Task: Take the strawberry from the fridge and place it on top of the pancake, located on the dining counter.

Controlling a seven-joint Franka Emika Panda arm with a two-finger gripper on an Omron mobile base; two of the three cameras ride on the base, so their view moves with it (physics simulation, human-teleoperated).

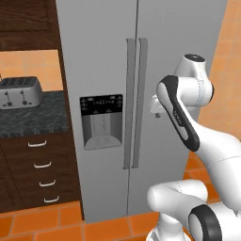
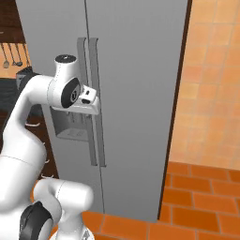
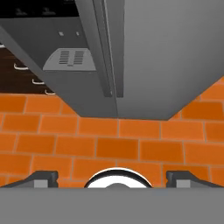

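Gripper [image 3: 112, 177] open — before closed fridge [image 3: 166, 57]

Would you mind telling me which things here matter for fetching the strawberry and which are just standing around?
Part of the job:
- fridge, both doors shut
- its two long door handles
- gripper, open, holding nothing

Just standing around:
- toaster on the black worktop
- drawers below it
- hanging utensils
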